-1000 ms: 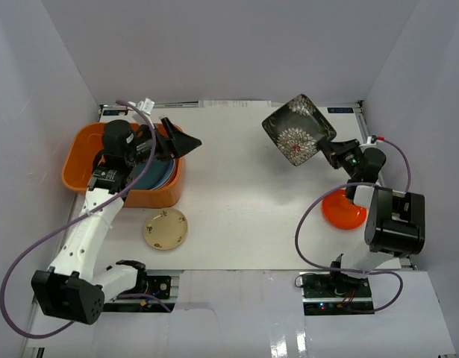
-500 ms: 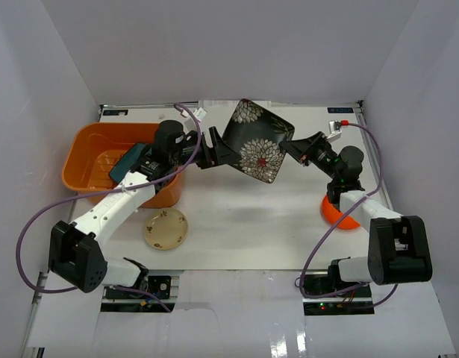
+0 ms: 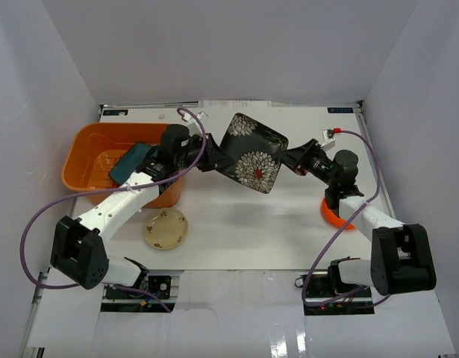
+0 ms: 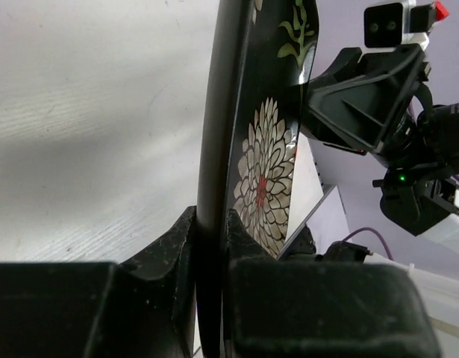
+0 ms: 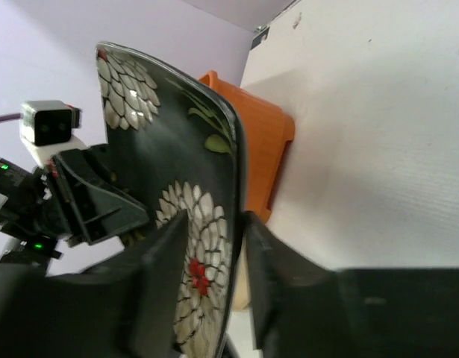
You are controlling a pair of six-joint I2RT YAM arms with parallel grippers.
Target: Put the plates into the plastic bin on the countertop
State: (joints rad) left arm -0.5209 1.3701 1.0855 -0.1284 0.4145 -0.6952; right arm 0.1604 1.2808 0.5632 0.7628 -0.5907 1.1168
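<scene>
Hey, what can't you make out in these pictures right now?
- Top view: left arm covers part of the bin, so its plates can't be counted; one teal plate shows.
- Top view: right arm hides much of the orange plate.
- Right wrist view: whether the right gripper presses the floral plate; its rim hides the contact.

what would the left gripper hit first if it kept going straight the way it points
The black floral plate: the left gripper is clamped on its rim. Beyond it, likely the right gripper at the opposite edge.
</scene>
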